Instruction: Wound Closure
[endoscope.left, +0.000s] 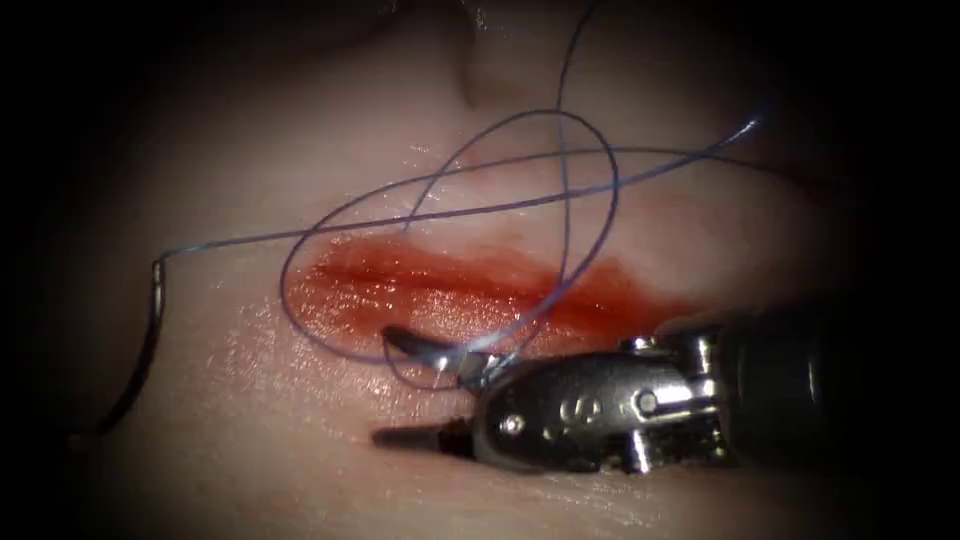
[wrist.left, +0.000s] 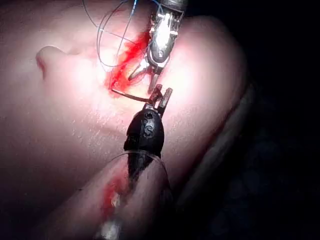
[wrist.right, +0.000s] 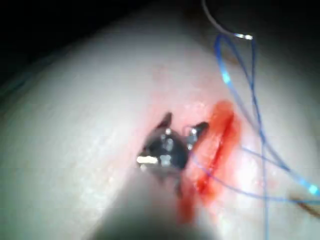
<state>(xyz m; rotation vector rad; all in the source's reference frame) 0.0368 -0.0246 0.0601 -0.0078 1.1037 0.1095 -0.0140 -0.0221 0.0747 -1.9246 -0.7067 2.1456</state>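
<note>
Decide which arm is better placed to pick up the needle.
Left, probably. The left claw, open, sits at one end of the needle lying on the tissue; the right claw, open, is at the cut among thread.

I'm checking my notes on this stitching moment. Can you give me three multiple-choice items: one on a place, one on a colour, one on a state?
1. Where does the needle lie?
A. Left of the cut
B. Right of the cut
C. Between the right tool's jaws

2. What colour is the thread?
A. Green
B. Blue
C. White

3. How do the jaws of the right tool stand?
A. Shut on the needle
B. Shut on the thread
C. Open

Answers:
1 A: the endoscope view shows it far left of the cut.
2 B: blue loops cross the cut.
3 C: the jaws stand apart and grip nothing.
</note>
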